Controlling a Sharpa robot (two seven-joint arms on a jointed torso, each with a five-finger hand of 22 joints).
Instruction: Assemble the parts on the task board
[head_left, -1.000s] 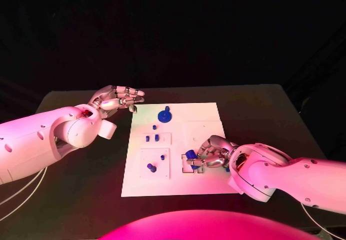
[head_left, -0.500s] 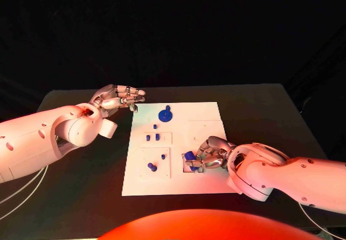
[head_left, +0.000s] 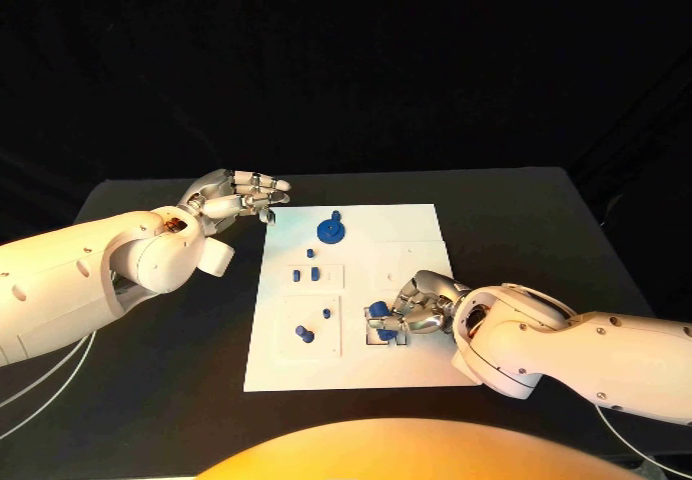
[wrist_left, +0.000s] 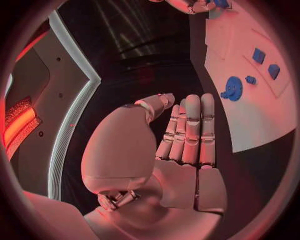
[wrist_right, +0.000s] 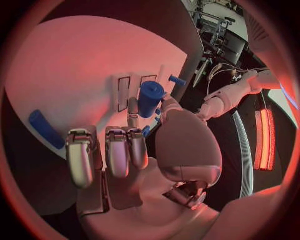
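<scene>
surface (head_left: 534, 215) first, black, with the board (head_left: 397, 225) flat in its middle. left hand (head_left: 235, 194) hovers off the board's far corner, fingers (wrist_left: 187, 127) straight, side by side, holding nothing. right hand (head_left: 418, 305) sits low over the board's near slots, fingers (wrist_right: 119, 150) curled round a blue peg (wrist_right: 150, 98). disc (head_left: 330, 232) and small parts lie elsewhere on the board. insertion looks underway; next it needs the peg lined up and pressed straight down.
</scene>
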